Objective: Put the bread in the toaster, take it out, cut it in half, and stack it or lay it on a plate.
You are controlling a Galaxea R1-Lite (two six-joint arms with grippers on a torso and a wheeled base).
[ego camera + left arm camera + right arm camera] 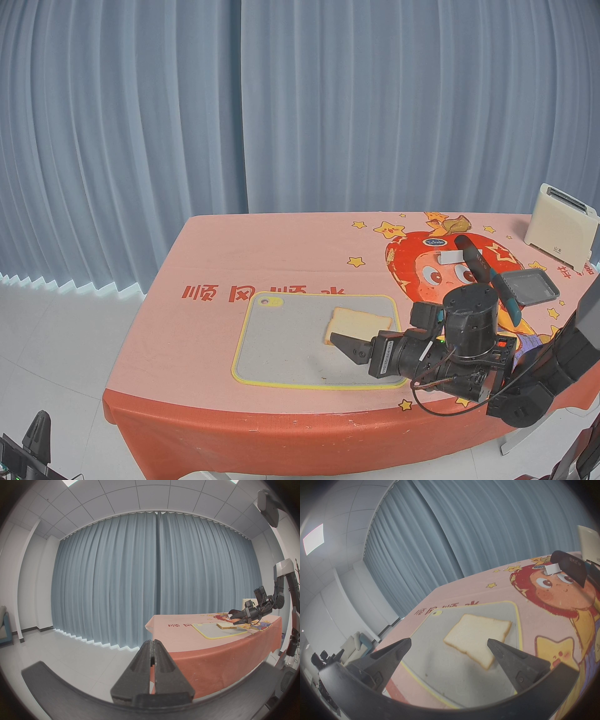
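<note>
Right pincer [340, 342] hovers near the counter's front edge, spread wide and holding nothing; bread [357, 324] lies flat on the cutting board [281, 350], just beyond its tips. Left pincer [153, 655], closed, hangs well off the counter.

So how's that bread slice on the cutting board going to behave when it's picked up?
The bread slice looks thin and soft, so it will probably sag and dent if squeezed. It lies flat on the cutting board, likely light but hard to get under. Flat-sided, it shouldn't roll.
</note>
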